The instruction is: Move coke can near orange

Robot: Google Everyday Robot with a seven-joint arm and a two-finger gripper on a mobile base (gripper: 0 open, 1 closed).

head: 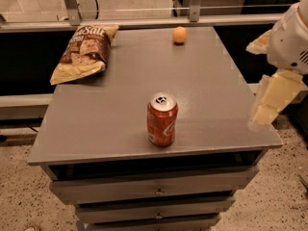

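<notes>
The coke can [162,120] stands upright near the front edge of the grey table [110,114], silver top and pull tab facing up. The orange [179,34] lies at the far edge of the table, right of centre, well apart from the can. My gripper [270,104] hangs at the right side of the view, just off the table's right edge, higher than the can's top and well to the right of it. It holds nothing that I can see.
A brown and tan chip bag [83,52] lies at the table's far left corner. Drawers [156,190] sit under the tabletop at the front. A metal rail [144,20] runs behind the table. The floor is speckled.
</notes>
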